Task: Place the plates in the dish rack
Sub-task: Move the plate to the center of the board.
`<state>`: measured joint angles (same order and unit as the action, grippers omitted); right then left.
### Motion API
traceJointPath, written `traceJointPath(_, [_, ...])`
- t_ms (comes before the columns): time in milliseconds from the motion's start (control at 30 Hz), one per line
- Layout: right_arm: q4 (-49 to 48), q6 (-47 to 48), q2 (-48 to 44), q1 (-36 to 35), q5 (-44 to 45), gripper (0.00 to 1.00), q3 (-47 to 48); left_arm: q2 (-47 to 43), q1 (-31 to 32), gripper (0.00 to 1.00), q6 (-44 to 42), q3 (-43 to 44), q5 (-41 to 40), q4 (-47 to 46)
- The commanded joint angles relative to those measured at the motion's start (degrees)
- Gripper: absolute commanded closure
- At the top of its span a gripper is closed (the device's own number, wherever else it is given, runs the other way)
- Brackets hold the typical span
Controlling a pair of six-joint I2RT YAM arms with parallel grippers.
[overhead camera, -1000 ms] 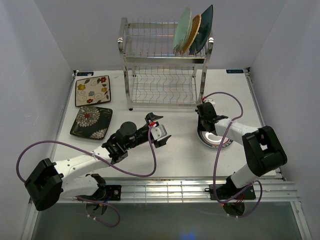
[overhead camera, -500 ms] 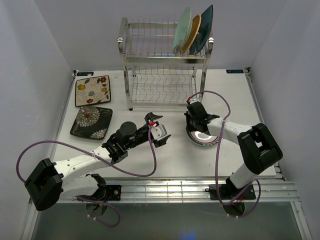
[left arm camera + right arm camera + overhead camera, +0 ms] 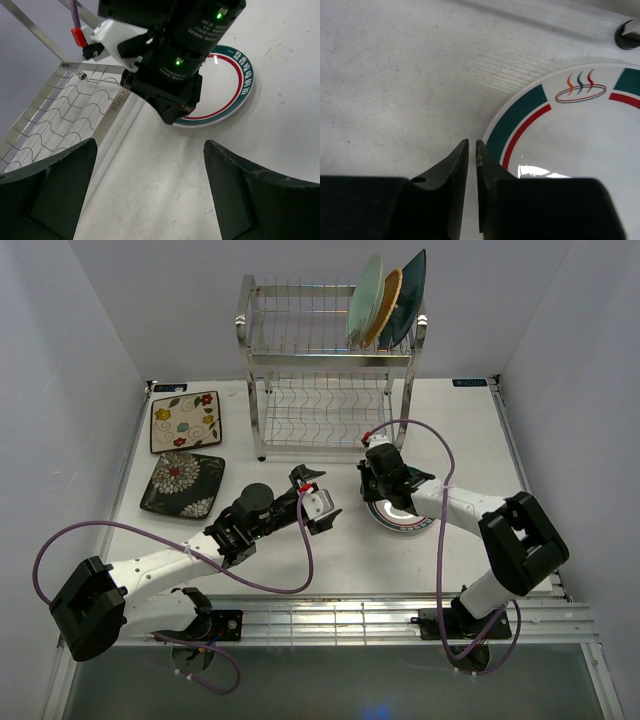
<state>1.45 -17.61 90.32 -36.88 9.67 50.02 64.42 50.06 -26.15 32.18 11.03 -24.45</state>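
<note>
Stretched forward and low, right gripper [image 3: 472, 143] sits near-closed, seemingly empty, at plate [image 3: 580, 145] rim.

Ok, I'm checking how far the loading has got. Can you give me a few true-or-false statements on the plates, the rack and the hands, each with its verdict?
1. The pale green plate, woven plate and teal plate stand in the dish rack's top tier. True.
2. A plate stands in the lower tier. False: no plate shows there.
3. The left hand is wide open and holds nothing. True.
4. The right hand grips the striped-rim plate. False: it is nearly closed just outside the rim, with nothing in it.
5. The cream floral plate and dark floral plate lie on the table. True.
</note>
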Motion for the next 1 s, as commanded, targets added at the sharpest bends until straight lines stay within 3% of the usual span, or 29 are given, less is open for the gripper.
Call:
traceJointPath(0, [-4.3,-1.5,-7.5,0.0,5.4,0.82,-3.1,-0.4,0.2,0.02,-0.6,-0.1,0.1,-0.6])
traceJointPath(233, [-2.4,-3.7,-16.0,0.2,14.8,0.74,-7.9,2.0,0.5,0.02,-2.5,0.2,1.5,-0.5])
traceJointPath(267, [-1.7,-4.1,-16.9,0.4,16.4,0.63,-8.1,2.3,0.6,0.02,-2.8,0.2,1.5,-0.4])
traceJointPath(367, [-1.5,-5.6,-18.9,1.3,18.7,0.47,-9.1,3.4,0.9,0.02,-3.4,0.2,1.5,-0.3])
traceJointPath(467, [1.0,-6.8,-20.2,3.1,20.5,0.41,-10.3,4.9,1.3,0.02,-3.2,1.3,-0.7,-0.3])
traceJointPath(733, [1.0,-7.9,-19.7,18.2,14.4,0.4,-14.3,5.9,2.7,0.02,-4.7,1.0,-3.0,-0.4])
traceJointPath(833, [0.0,-8.1,-21.7,19.1,11.7,0.12,-15.5,5.5,3.0,0.02,-5.2,0.7,-3.3,-0.5])
traceJointPath(967, [-0.4,-8.8,-21.2,20.8,11.1,0.1,-16.0,5.4,3.4,0.02,-5.5,0.6,-3.8,-0.4])
